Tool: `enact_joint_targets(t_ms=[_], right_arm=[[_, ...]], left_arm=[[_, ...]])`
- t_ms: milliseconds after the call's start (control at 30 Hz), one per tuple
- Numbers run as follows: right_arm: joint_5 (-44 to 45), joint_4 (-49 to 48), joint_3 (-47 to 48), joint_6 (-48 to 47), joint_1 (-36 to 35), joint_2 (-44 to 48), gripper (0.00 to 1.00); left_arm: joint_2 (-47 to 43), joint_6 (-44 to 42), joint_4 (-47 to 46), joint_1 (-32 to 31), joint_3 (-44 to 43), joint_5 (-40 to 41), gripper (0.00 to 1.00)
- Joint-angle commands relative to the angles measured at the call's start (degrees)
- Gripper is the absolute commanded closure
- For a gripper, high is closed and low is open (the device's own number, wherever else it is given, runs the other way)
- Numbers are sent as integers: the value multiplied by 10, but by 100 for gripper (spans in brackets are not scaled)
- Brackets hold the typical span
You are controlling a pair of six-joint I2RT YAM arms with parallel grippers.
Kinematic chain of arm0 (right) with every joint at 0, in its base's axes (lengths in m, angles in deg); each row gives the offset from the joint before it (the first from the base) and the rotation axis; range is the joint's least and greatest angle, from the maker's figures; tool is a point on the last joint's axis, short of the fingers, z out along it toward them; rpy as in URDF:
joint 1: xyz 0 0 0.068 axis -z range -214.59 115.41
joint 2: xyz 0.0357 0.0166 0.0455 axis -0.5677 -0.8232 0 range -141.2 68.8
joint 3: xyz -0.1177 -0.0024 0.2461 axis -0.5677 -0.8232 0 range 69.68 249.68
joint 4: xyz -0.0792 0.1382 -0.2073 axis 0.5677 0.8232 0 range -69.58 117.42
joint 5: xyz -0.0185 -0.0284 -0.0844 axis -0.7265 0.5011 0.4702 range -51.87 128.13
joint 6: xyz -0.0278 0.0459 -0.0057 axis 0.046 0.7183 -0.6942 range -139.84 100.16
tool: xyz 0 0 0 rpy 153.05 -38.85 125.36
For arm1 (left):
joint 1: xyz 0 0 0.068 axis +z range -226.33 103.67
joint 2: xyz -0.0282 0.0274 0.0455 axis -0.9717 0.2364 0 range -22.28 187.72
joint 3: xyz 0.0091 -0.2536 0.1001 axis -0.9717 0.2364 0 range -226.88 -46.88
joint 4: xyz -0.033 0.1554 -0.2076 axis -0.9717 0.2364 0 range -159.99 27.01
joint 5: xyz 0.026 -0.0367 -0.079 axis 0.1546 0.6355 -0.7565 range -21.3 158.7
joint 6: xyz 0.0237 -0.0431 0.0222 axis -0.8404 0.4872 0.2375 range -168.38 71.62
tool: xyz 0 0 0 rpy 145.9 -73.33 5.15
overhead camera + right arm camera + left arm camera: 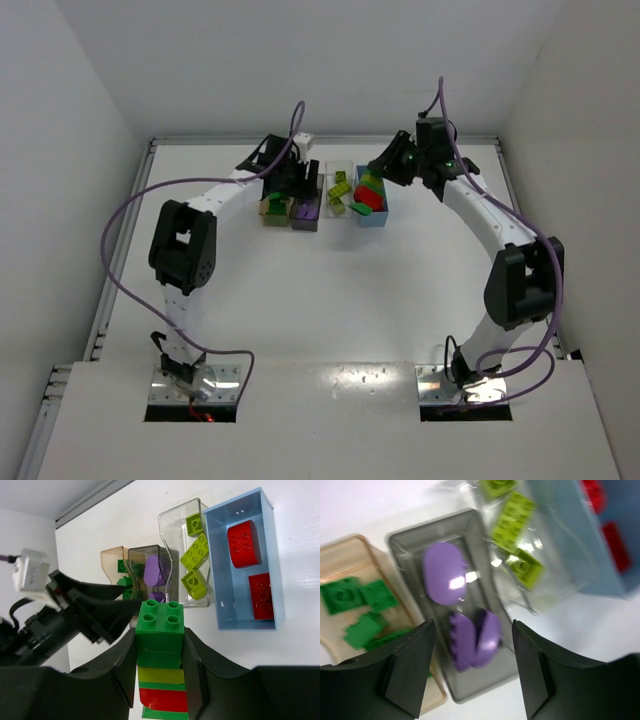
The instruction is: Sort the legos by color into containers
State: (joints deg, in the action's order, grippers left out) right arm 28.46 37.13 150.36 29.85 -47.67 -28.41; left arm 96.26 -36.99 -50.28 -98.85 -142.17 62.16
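Jaws of the left gripper (472, 630) stand apart and empty, pointing down over the smoky grey bin (405, 550) holding purple legos (445, 572). Extended near the light blue bin (222, 580), the right gripper (160, 640) clamps a brick stack (160, 625) of green, lime and red, by a green end brick with the studs facing back toward the wrist camera.

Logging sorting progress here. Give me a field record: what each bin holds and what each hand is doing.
tan bin: dark green bricks
grey bin: purple pieces
clear bin: lime bricks
blue bin: two red bricks
left hand: open, empty, over grey bin
right hand: shut on mixed-colour brick stack
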Motion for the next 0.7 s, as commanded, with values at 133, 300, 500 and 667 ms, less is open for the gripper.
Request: enact_joint_targets(t_ms=[133, 300, 500, 667], right_arm=[[-17, -29, 23, 5, 3, -3, 99], [-31, -42, 33, 5, -7, -8, 94], [-64, -53, 40, 17, -12, -13, 91], [-69, -64, 33, 17, -23, -2, 89]], left_arm=[[-194, 31, -123, 18, 148, -342, 30], [-213, 99, -162, 0, 200, -522, 27], [-227, 123, -190, -11, 224, -538, 23], [-207, 123, -190, -11, 206, -520, 23]])
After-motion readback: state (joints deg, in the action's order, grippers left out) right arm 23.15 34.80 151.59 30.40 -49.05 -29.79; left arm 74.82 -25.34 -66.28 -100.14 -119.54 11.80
